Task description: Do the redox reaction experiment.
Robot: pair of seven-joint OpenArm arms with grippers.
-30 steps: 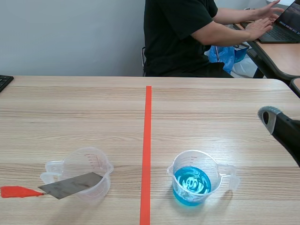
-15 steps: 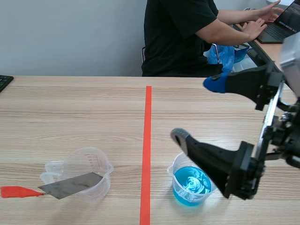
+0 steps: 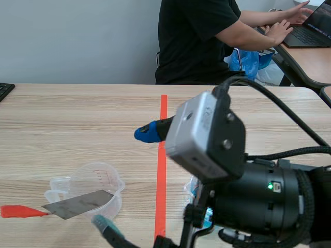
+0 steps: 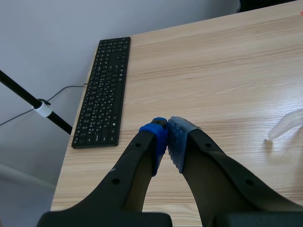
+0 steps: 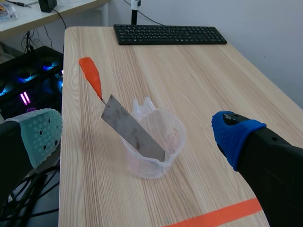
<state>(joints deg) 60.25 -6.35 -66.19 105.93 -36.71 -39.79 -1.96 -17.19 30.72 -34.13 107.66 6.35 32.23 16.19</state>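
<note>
Right tool (image 5: 136, 132) wide open, facing the metal strip (image 5: 124, 124)
Strip leans in the clear beaker (image 5: 161, 158), orange handle (image 5: 91, 75) sticking out, ahead between the spread fingers (image 5: 40, 130): I'd pinch the handle, lift straight. Left tool (image 4: 168, 142) pressed together, empty. Pale wood surface (image 5: 199, 71), keyboard (image 5: 170, 34) at its edge, person (image 3: 201, 36) typing beyond.

The pale wooden table (image 3: 77, 119), marked by an orange-red tape line (image 3: 163, 134), carries a clear measuring cup (image 5: 154, 156) just ahead of the right gripper (image 5: 137, 135) — a second cup (image 3: 191, 187), mostly hidden, sits behind that gripper — and a black keyboard (image 4: 104, 90) lies ahead of the left gripper (image 4: 168, 142), by the table's edge.
</note>
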